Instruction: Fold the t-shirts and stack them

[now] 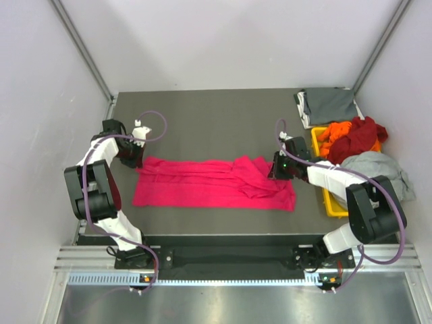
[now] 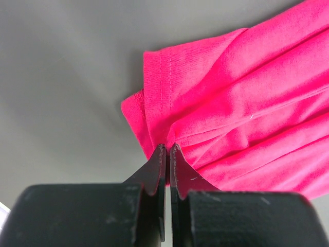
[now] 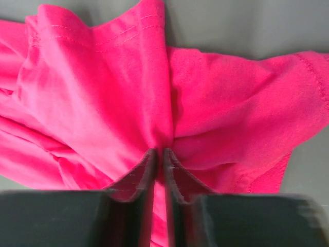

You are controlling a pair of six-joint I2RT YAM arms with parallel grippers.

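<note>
The bright magenta-pink cotton t-shirt (image 1: 212, 183) lies stretched across the middle of the dark grey matte table (image 1: 216, 118), the left gripper (image 2: 167, 150) pinching its hemmed corner and the right gripper (image 3: 159, 153) pinching bunched cloth at the other end. Uneven lifting could, I judge, let the thin pinch slip or drag creases. Plain white walls (image 1: 223, 40) enclose the table.

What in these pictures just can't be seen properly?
1. Overhead view: most of the yellow bin, covered by heaped shirts and the right arm.
2. Left wrist view: much of the pink shirt, cut off by the frame's edges.
3. Right wrist view: the cloth held between the fingers, hidden by them.
</note>
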